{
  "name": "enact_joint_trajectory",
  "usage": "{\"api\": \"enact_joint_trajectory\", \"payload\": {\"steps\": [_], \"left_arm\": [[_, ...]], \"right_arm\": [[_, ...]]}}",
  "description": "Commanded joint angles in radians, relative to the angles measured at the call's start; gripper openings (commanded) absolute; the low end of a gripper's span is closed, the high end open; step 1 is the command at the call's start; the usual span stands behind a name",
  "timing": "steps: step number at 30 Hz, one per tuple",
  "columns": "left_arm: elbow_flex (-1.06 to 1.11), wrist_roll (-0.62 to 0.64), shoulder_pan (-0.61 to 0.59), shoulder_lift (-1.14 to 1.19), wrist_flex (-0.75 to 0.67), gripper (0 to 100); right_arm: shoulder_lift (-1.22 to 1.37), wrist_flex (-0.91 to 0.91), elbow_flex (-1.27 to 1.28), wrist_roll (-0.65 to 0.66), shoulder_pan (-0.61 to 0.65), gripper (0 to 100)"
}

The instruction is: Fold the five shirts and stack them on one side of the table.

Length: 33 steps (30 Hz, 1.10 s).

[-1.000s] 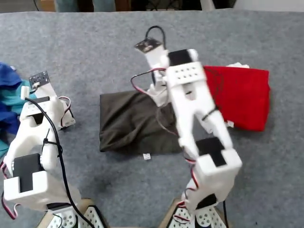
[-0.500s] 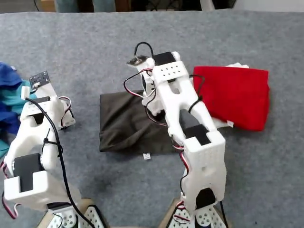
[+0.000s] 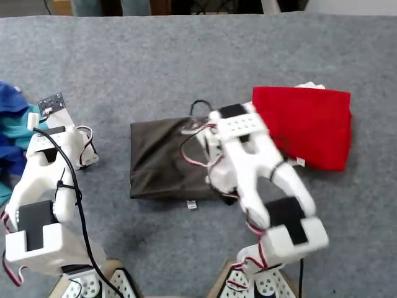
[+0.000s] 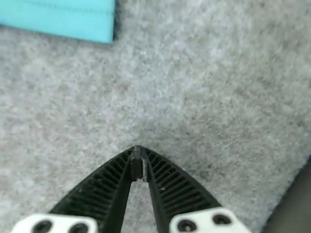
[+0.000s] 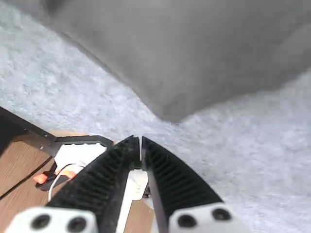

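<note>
Two folded shirts lie mid-table: dark shirt beside red shirt. Right gripper, closed and empty, has retracted off the dark shirt — stacking is likely next. Left gripper closed, idle.

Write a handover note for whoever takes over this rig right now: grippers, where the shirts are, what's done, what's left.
Left gripper: jaws shut, empty, over the bare table near the teal shirt.
Right gripper: jaws shut, empty, by the right end of the dark shirt.
Done: dark shirt folded, mid-table; red shirt folded on the right, with a white edge showing beneath it.
Left: the blue shirt and the teal one are heaped at the left edge, unfolded. Fold them, then stack everything on one side.
</note>
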<state>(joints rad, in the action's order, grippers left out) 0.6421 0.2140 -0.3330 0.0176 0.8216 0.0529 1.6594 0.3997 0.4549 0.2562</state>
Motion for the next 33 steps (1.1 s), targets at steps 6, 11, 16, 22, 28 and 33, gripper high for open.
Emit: {"api": "enact_joint_trajectory", "payload": {"steps": [6, 11, 16, 22, 28, 33], "left_arm": [[-0.125, -0.066, 0.054, -0.015, 0.008, 3], [-0.366, -0.077, 0.22, 0.009, 0.112, 3], [-0.522, -0.058, 0.346, 0.118, 0.097, 3], [-0.702, -0.058, 0.389, 0.382, 0.098, 3], [-0.888, -0.058, 0.354, 0.6, 0.155, 3], [-0.964, -0.058, 0.352, 0.635, 0.212, 3]], "right_arm": [[-0.163, -0.008, -0.153, -0.023, -0.054, 1.5], [-0.113, -0.098, -0.137, -0.121, -0.005, 1.5], [-0.03, -0.222, 0.022, -0.181, -0.008, 1.5], [-0.012, -0.433, 0.226, -0.176, -0.015, 1.5], [-0.019, -0.489, 0.251, -0.166, -0.075, 1.5], [-0.019, -0.423, 0.234, -0.104, -0.106, 1.5]]}}
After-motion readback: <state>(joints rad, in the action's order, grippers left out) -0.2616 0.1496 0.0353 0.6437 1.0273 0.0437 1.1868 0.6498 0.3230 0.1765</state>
